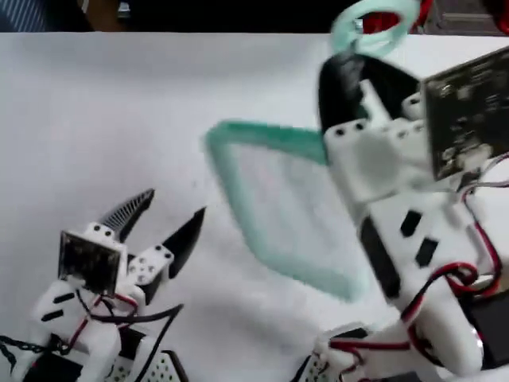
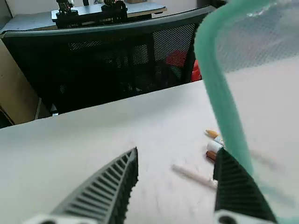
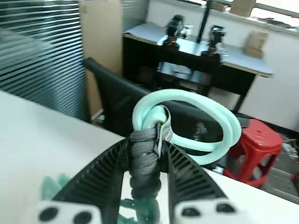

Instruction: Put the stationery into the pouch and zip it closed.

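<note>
White tabletop runs under both arms, with a black mesh chair and a red stool beyond its far edge. We see the right gripper with its fingers clamped on a dark braided cord tied to a teal loop. The mesh pouch, edged in teal, hangs tilted from it near the tabletop's middle. We find the left gripper low at the near side, fingers spread wide, holding nothing. Beyond it the stationery, a few pens, lies loose on the tabletop just beside the pouch's edge.
</note>
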You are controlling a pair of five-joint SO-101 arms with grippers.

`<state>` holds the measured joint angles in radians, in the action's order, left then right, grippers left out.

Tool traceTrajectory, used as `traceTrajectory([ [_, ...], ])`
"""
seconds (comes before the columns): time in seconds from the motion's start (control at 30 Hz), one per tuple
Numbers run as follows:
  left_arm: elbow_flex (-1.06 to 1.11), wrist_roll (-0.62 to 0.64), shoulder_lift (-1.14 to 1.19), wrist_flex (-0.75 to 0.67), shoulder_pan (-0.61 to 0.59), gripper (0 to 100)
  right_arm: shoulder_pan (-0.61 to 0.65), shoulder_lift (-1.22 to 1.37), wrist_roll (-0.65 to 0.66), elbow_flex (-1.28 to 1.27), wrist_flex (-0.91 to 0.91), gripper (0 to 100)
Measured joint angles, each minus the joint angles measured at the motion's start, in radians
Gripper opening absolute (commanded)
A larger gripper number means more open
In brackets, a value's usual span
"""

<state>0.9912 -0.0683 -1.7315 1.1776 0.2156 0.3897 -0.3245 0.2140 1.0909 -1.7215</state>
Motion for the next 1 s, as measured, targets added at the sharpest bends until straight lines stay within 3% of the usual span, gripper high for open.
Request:
traceTrajectory([
  [0.17,0.018,-0.061,-0.021,0.075,0.031,28,0.167,-0.026,0.0,-0.074,0.0,1.8],
  [0.33,0.018,-0.084,-0.021,0.126,0.114,28,0.203,-0.026,0.0,-0.078,0.0,1.8],
  [0.67,0.018,-0.015,-0.021,0.103,0.127,28,0.327,-0.026,0.0,-0.087,0.0,1.8],
  [0.87,0.018,-0.005,-0.081,0.089,0.244,28,0.292,-0.003,0.0,-0.166,0.049,1.8],
  [1.0,0.017,-0.005,-0.094,0.078,0.261,28,0.282,0.014,0.0,-0.201,0.052,1.8],
])
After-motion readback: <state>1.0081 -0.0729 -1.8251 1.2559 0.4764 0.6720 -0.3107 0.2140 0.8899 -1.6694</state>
